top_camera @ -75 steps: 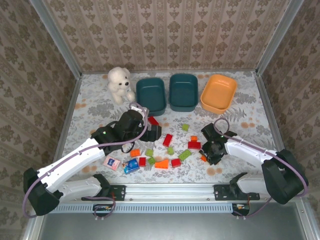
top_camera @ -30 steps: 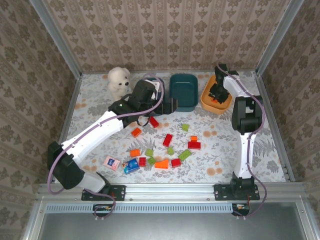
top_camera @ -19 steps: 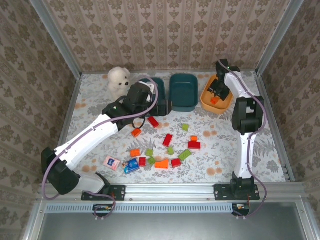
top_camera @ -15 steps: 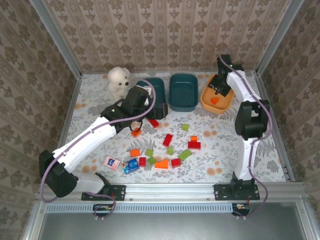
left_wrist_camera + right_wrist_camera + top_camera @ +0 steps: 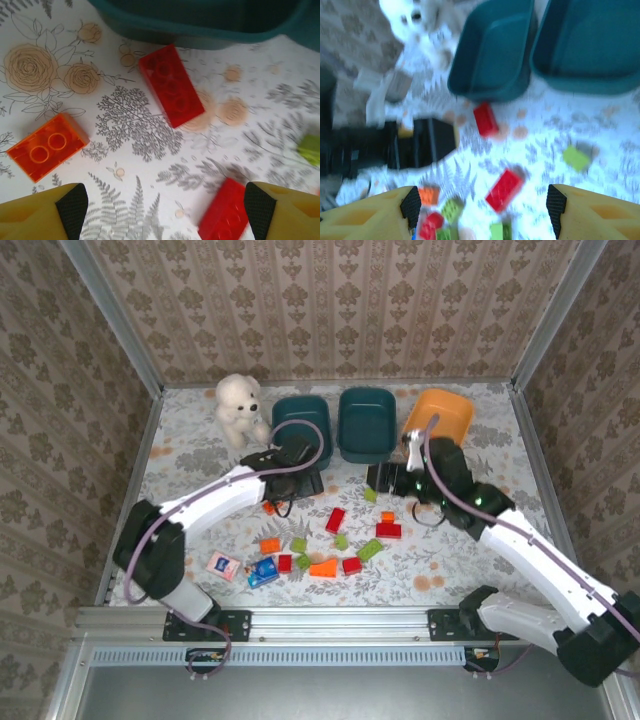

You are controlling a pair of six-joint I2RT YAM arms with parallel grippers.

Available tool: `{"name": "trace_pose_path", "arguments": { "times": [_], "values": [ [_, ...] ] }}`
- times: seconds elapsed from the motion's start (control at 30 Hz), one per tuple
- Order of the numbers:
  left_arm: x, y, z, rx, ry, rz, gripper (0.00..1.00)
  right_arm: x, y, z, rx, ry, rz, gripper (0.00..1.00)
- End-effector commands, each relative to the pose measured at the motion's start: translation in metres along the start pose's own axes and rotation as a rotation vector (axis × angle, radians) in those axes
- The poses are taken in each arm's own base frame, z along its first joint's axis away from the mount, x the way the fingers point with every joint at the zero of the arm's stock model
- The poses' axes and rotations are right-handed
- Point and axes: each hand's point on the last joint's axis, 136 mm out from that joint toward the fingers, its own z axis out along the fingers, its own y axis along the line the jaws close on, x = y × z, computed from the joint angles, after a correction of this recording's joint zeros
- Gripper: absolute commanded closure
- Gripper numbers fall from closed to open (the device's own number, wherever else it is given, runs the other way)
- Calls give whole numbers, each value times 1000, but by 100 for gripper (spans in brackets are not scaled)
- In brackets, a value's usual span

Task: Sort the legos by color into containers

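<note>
Red, orange and light green legos lie scattered mid-table, among them a red brick (image 5: 336, 520) and an orange brick (image 5: 268, 507). At the back stand two dark teal tubs (image 5: 300, 420) (image 5: 367, 420) and an orange tub (image 5: 445, 412). My left gripper (image 5: 306, 482) hovers open just in front of the left teal tub (image 5: 200, 25), over a red brick (image 5: 171, 85), an orange brick (image 5: 46, 146) and another red brick (image 5: 225, 210); nothing sits between its fingers (image 5: 160, 212). My right gripper (image 5: 378, 478) is open and empty in front of the middle tub, its blurred view showing both teal tubs (image 5: 495, 50) and a red brick (image 5: 504, 189).
A white teddy bear (image 5: 240, 408) sits at the back left. A pink-and-white card (image 5: 221, 566) and a blue toy piece (image 5: 264, 571) lie near the front left. The two grippers face each other closely in front of the teal tubs. Metal rails bound the table.
My right arm swung from over the orange tub to above the table's middle. My left gripper drew back from the left teal tub and lowered over the bricks.
</note>
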Motion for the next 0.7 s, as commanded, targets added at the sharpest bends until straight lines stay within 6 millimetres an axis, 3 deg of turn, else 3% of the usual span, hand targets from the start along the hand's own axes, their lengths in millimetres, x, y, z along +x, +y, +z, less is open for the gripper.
{"name": "trace_pose_path", "arguments": {
  "times": [0.0, 0.23, 0.37, 0.67],
  "values": [
    [-12, 0, 10, -79, -39, -116, 16, 14, 15, -13, -110, -61, -39, 28],
    [-17, -7, 40, -153, -46, -169, 21, 38, 2, -33, -96, -54, -46, 26],
    [-16, -7, 54, -184, -35, -197, 29, 40, -1, -37, -89, -58, -29, 26],
    [-16, -11, 79, -206, -43, -202, 35, 38, 1, -35, -85, -47, -32, 26]
  ]
}}
